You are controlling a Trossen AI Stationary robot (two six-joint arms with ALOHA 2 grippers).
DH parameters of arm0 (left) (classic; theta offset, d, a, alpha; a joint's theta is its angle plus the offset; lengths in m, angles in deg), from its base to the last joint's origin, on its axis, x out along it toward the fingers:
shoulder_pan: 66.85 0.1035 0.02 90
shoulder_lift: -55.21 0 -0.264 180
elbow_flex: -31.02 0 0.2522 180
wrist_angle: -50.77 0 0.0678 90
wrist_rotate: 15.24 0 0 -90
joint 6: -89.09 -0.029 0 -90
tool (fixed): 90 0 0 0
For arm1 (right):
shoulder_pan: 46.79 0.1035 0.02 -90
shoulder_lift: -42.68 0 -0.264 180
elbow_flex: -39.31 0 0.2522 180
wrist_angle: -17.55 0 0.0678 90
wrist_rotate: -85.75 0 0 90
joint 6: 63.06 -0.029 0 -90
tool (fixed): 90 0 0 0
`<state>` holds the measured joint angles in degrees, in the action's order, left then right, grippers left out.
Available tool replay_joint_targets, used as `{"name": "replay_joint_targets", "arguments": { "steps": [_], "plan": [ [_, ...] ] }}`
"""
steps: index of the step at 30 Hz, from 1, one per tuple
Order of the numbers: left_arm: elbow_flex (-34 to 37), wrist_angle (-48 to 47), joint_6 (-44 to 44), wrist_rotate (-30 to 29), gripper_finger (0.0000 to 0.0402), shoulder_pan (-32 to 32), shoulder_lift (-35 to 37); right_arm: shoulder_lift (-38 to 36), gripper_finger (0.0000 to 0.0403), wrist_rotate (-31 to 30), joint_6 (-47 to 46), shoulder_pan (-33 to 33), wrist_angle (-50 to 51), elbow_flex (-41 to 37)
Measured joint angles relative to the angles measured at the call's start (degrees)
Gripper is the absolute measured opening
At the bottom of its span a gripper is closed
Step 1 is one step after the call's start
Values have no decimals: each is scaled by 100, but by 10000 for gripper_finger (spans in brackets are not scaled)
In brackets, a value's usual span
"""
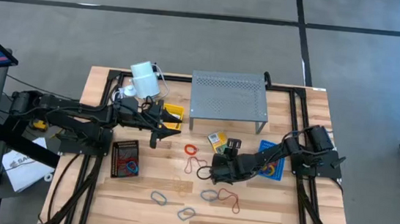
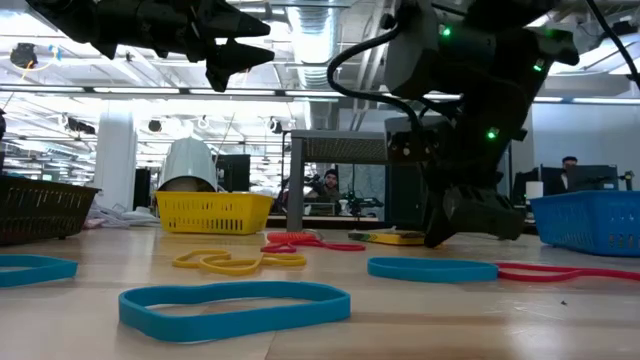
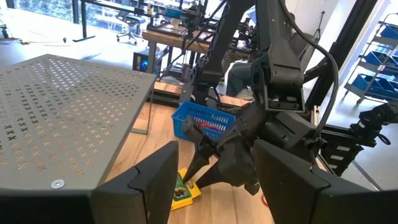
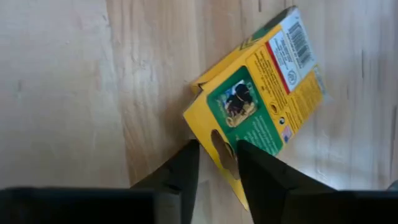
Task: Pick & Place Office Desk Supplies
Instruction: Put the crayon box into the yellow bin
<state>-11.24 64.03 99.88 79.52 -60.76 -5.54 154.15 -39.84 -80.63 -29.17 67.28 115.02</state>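
Note:
A yellow-green crayon box (image 1: 217, 138) lies flat on the wood in front of the grey shelf; it also shows in the low view (image 2: 395, 237) and past my left fingers (image 3: 185, 193). My right gripper (image 4: 217, 163) has come down on the box (image 4: 261, 93), its fingers nearly together on one corner. Loose rubber bands lie on the near half of the table: red (image 1: 193, 149), blue (image 1: 210, 195), red (image 1: 230, 197), blue (image 1: 159, 196) and yellow (image 2: 235, 262). My left gripper (image 1: 163, 129) hangs open above the table beside the yellow basket (image 1: 172, 113), touching nothing. My right gripper is closing on the crayon box at one corner (image 4: 214, 134), not yet pinched between its two fingers. The fingers (image 3: 198, 168) slant down at it from the table's right and near side. The box lies on the table, not lifted.
The grey perforated shelf (image 1: 229, 96) stands at the far middle, with a white cylinder (image 1: 143, 77) to its left. A black basket (image 1: 125, 158) holding bands sits at the left. A blue basket (image 1: 272, 167) lies under my right arm. Bare wood lies between the bands.

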Motion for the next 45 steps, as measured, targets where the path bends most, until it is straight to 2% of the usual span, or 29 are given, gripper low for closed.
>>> {"name": "replay_joint_targets", "arguments": {
  "steps": [5,7,18,24,32,39,45],
  "plan": [
    [0,0,-2,1,205,0,0,21,27,8,23,58,-94,-50],
    [0,0,-2,1,205,0,0,28,9,24,104,58,-93,-52],
    [0,0,-28,1,205,0,0,61,2,163,62,14,247,259],
    [0,-1,-688,-1,205,0,2,-188,1,201,-44,16,631,614],
    [-2,-54,-1193,-1,205,0,2,-1173,1,323,-485,52,628,637],
    [-2,-158,-1517,-1,205,-32,2,-2058,0,552,-517,112,356,645],
    [-2,-601,-1935,-76,205,-349,0,-2506,0,578,-492,96,8,647]
  ]
}}
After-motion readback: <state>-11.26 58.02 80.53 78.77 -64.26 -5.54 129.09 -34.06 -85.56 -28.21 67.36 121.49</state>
